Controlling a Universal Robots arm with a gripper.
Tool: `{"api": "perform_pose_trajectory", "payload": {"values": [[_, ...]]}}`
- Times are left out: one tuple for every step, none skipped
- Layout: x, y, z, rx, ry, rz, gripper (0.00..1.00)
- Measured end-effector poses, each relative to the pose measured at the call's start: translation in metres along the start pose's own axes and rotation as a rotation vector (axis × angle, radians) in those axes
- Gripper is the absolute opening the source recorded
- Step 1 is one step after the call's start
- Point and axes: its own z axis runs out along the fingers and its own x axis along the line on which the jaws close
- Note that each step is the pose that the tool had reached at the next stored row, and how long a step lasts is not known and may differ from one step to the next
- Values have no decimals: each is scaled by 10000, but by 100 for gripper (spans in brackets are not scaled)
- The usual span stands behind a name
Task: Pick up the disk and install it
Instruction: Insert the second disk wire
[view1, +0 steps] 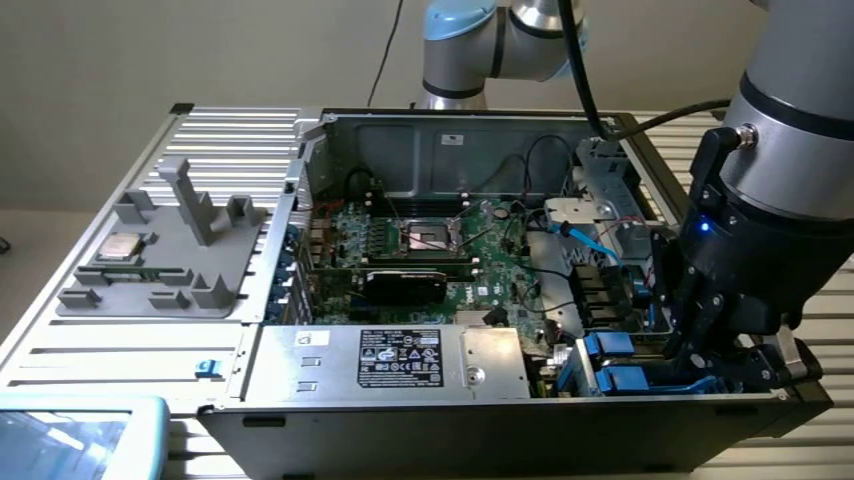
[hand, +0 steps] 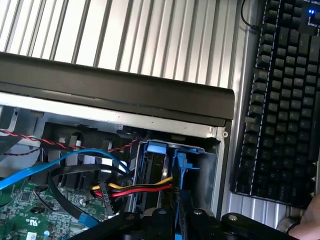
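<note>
One big slatted metal table (view1: 227, 135) carries the lot. On it lies an open black tower PC case (view1: 441, 440), with its green motherboard (view1: 441, 250) facing up. The chunky grey robot arm (view1: 801, 110) hangs over the case's corner on the exterior view's right, reaching down into the grey metal drive bay (hand: 212, 170). A black keyboard (hand: 280, 100) lies just beside the case.

The disk (hand: 156, 150), a silver-grey hard drive with bright blue plastic rails, stands on its thin edge in that bay, right at the tips of the black gripper (view1: 705, 362). The fingers are pressed nearly together at its near end. Whether they're actually pinching the rail, I can't tell.

My read is that the long axis runs along the slot, from the fingertips toward the case's black wall, with the blue tab end pointing at that wall. So the drive lies straight ahead of the gripper, not off to a side.
</note>
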Motion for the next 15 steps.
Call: {"api": "perform_pose_trajectory", "payload": {"values": [[0, 0, -1, 25, -17, 130, 16], [0, 0, 0, 50, -33, 264, 16], [0, 0, 0, 76, -50, 399, 16], [0, 0, -1, 102, -66, 528, 16], [0, 0, 0, 130, -82, 667, 16], [0, 0, 0, 159, -97, 786, 16], [0, 0, 0, 191, -110, 900, 16], [0, 0, 0, 230, -124, 1020, 16], [0, 0, -1, 266, -136, 1127, 16], [0, -1, 0, 297, -144, 1209, 16], [0, -1, -1, 301, -145, 1217, 16], [0, -1, 0, 306, -145, 1220, 16], [0, 1, 0, 343, -147, 1240, 16], [1, 1, 0, 418, -147, 1283, 16], [1, 1, -1, 540, -147, 1340, 16]]}}
